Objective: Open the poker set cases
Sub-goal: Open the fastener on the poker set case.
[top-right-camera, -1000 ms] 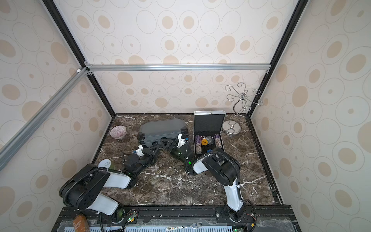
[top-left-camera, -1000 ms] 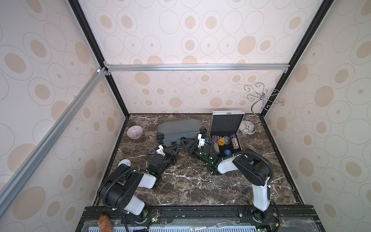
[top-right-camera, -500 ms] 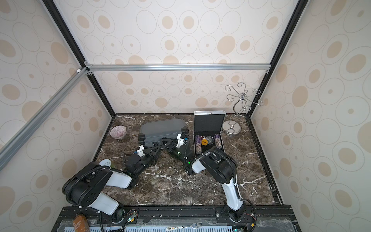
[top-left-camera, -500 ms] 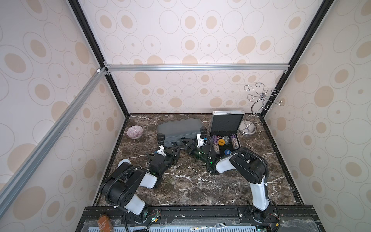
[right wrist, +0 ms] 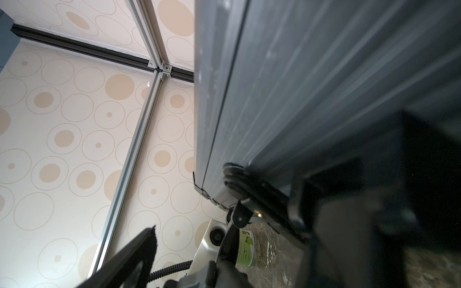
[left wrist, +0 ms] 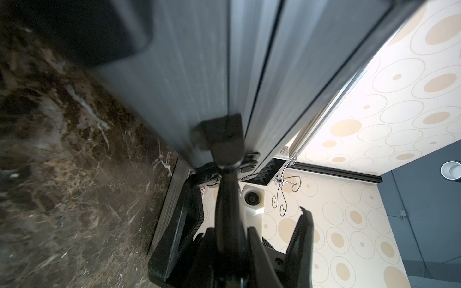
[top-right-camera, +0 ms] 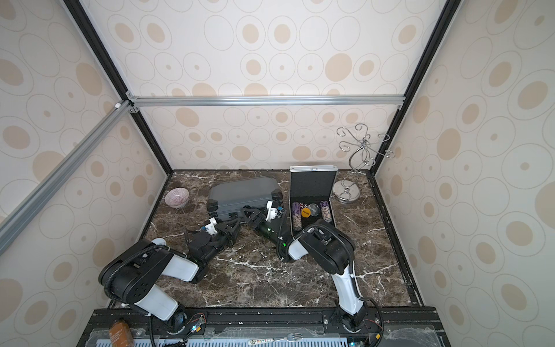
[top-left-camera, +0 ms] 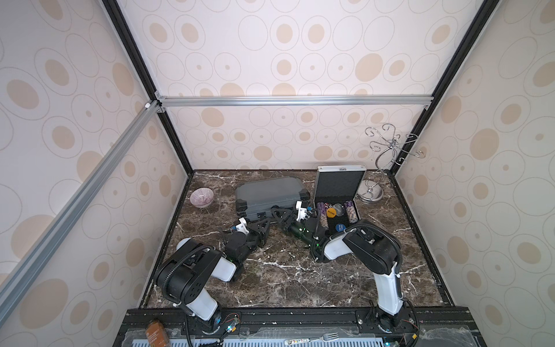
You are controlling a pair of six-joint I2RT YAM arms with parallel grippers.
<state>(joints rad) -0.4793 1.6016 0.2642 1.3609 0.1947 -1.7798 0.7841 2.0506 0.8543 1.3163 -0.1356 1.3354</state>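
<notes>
The silver case (top-left-camera: 338, 183) stands open at the far right, lid up, chips showing. The grey case (top-left-camera: 270, 192) just left of it lies flat and shut, so that one is the job. Both arms crowd its near edge. The left gripper (top-left-camera: 266, 226) is pinched closed on what looks like a black catch (left wrist: 217, 132). The right gripper (top-left-camera: 281, 214) has its jaws spread, nothing held. Best play, I reckon: flick the catch cleanly, steady the base, lift the lid from the near edge, and keep the arms from knocking. The wrist views show the seam (left wrist: 229, 74) tight and unbroken. Only the top views give the whole layout.
</notes>
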